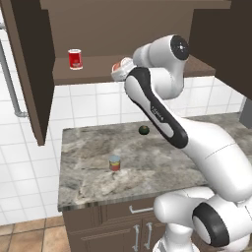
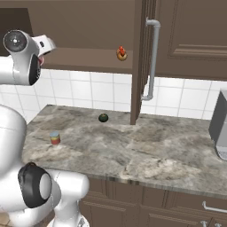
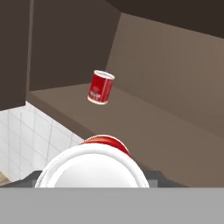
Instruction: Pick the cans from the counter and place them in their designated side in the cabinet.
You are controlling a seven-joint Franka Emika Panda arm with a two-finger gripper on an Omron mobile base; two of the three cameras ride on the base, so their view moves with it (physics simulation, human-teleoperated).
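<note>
My gripper [image 1: 119, 73] is raised to the cabinet's shelf [image 1: 96, 75] and is shut on a red can with a white rim [image 3: 94, 164], whose white top sits close at the bottom of the hand view and hides the fingertips. A second red can [image 1: 75, 59] stands upright on the shelf's left part, and in the hand view this can [image 3: 101, 87] is beyond the held one and apart from it. A short can with a blue-grey top and orange-red band [image 1: 114, 163] stands on the counter [image 1: 162, 172]; the short can [image 2: 55, 138] is near the counter's left end.
A dark green round fruit [image 1: 143, 130] lies toward the back of the counter. A hot dog [image 2: 121, 53] sits on the shelf's right part. An open cabinet door [image 1: 29, 69] hangs at the left, another with a long handle [image 2: 153, 57] at the right. A grey appliance [image 2: 219, 128] stands far right.
</note>
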